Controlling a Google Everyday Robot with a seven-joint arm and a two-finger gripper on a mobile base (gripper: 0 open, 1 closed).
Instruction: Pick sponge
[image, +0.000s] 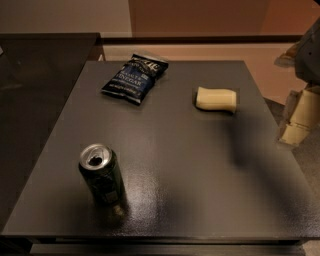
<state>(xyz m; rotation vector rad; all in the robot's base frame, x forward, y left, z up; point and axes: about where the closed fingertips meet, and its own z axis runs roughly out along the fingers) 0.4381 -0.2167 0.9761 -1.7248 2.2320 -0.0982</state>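
One bag (134, 78) left of sponge (216, 99); gripper (295, 125) right.

Dark matte table (200, 190); darker counter (40, 65) at left; beige wall (65, 15); tan floor (265, 65) behind; dim warm light. End effector (296, 122) off table's right edge.

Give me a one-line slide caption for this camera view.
Gripper off the right edge of the table, apart from the sponge; chip bag at the back, open can front left.

Single high view, angled down over table (200, 190); end effector (299, 120) at right edge.
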